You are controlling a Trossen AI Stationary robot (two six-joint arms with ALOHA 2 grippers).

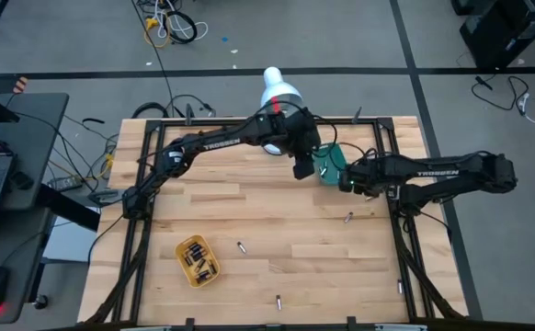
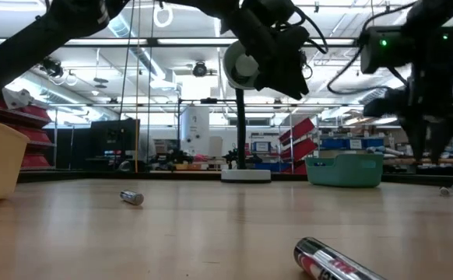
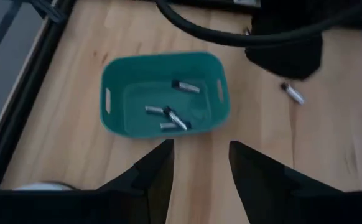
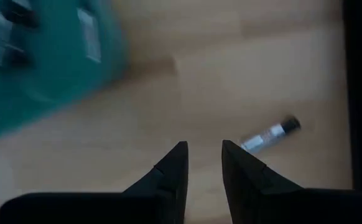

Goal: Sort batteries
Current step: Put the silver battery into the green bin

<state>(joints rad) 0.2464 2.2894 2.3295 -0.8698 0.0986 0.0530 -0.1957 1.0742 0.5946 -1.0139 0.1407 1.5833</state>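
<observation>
While both grippers hang near the teal tray (image 1: 330, 164) at the far right of the table (image 1: 267, 207), you can judge the sorting as well underway but unfinished. About four batteries (image 3: 168, 115) lie in the teal tray, and several more sit in the yellow tray (image 1: 197, 260) at the near left.

Left gripper (image 3: 199, 163): it hovers just left of the teal tray with fingers parted and nothing between them.

Right gripper (image 4: 201, 163): it sits just beside the teal tray, fingers slightly apart and empty, with a loose battery (image 4: 269, 134) on the wood close ahead of it.

Remaining work, as far as you can see: five loose cells lie on the table, namely two near the right gripper (image 1: 347, 218), one near the yellow tray (image 1: 241, 247), one at the near edge (image 1: 278, 301), and one by the right frame rail (image 1: 399, 288).

Note the obstructions. The two arms crowd each other over the teal tray, so expect contact risk there. A white lamp (image 1: 278, 92) stands at the far edge.
</observation>
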